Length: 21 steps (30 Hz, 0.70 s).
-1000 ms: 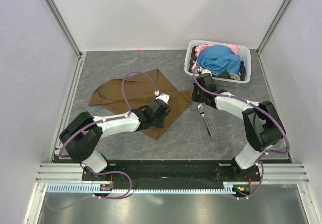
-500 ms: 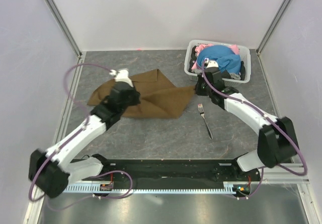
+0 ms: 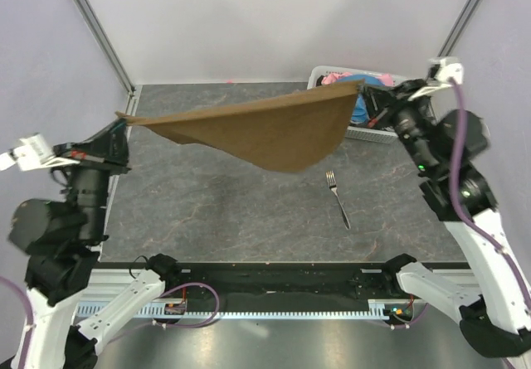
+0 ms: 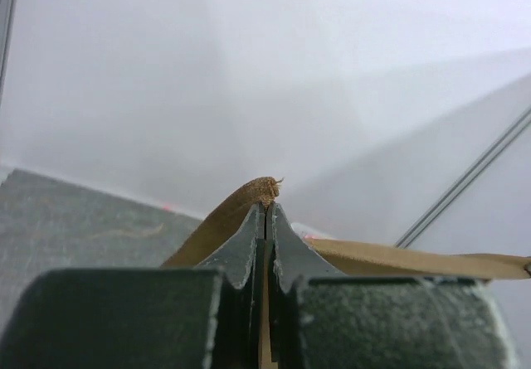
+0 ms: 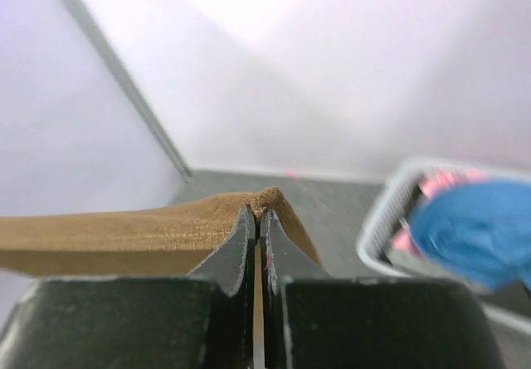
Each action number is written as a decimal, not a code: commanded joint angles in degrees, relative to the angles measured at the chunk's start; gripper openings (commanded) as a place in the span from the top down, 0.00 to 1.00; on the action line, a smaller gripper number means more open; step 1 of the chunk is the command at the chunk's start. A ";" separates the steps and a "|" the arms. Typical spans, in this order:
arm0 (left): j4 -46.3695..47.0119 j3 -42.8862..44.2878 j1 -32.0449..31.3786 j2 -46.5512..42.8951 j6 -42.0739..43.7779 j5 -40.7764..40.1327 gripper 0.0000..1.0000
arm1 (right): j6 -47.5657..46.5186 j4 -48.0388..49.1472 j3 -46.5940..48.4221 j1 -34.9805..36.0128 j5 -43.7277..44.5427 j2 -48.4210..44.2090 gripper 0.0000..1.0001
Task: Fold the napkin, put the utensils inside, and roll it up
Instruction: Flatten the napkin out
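— Where does the napkin sit?

— The napkin (image 3: pixel 265 128) hangs in the air above the bench (image 3: pixel 249 211). It is stretched between the two arms from the left side to the far right, and its lower edge sags to a point over the middle.

— And the hands?

— The left hand (image 4: pixel 265 207) is pressed together on one corner at the left, and a nub of brown cloth pokes out above its jaws. The right hand (image 5: pixel 256 213) pinches the opposite corner, high up at the far right.

— The fork?

— The fork (image 3: pixel 338 196) lies flat on the bench right of centre, tines pointing far, apart from the cloth.

— Anything else?

— A white basket (image 3: pixel 365 133) stands in the far right corner, partly hidden behind the napkin. It holds blue and pink clothes (image 5: pixel 473 228).
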 commanded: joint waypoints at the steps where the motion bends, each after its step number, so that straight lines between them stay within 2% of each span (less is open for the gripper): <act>1: -2.62 6.29 0.27 -0.06 6.44 -4.56 0.98 | -1.91 -1.45 8.27 -0.23 0.80 -1.35 1.00; 5: -2.62 9.29 0.18 2.66 8.12 -5.00 0.98 | -2.17 -0.57 12.14 -0.14 2.82 2.95 1.00; 13: 1.86 11.31 1.57 18.82 16.73 -9.84 0.98 | -1.65 3.03 17.77 -0.32 3.09 22.98 1.00; 15: 1.34 13.32 5.08 21.90 15.08 -4.85 0.98 | -1.64 4.09 20.49 -0.32 2.91 28.08 1.00; 16: 0.29 13.95 10.41 24.44 13.76 -2.04 0.98 | -1.82 4.18 21.63 -0.32 2.91 29.84 1.00; 17: 0.02 14.47 13.07 25.51 12.52 3.38 0.98 | -1.91 4.53 24.08 -0.23 2.82 32.99 1.00; 19: -0.60 15.97 19.48 28.75 10.06 7.81 0.98 | -2.08 4.44 26.55 -0.41 2.73 35.99 1.00; 21: -1.12 17.89 22.31 31.04 8.57 13.09 0.98 | -2.26 4.53 29.54 -0.32 2.65 39.16 1.00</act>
